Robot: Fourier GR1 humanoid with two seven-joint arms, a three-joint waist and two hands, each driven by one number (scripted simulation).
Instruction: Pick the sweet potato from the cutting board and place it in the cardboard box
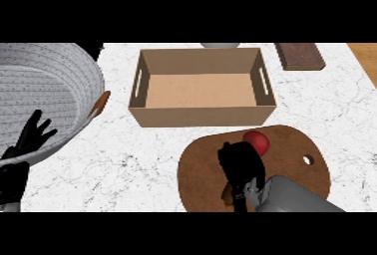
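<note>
A reddish sweet potato lies near the far edge of the brown cutting board at the lower right. My right hand sits over the board just below and left of it, its fingers reaching to the potato's near side and partly hiding it; I cannot see whether they curl round it. The open cardboard box stands behind the board in the middle, with nothing inside. My left hand rests open at the left edge, fingers up.
A large grey woven basket fills the far left, with an orange object at its right side. A dark brown block lies at the back right. A grey round object peeks out behind the box.
</note>
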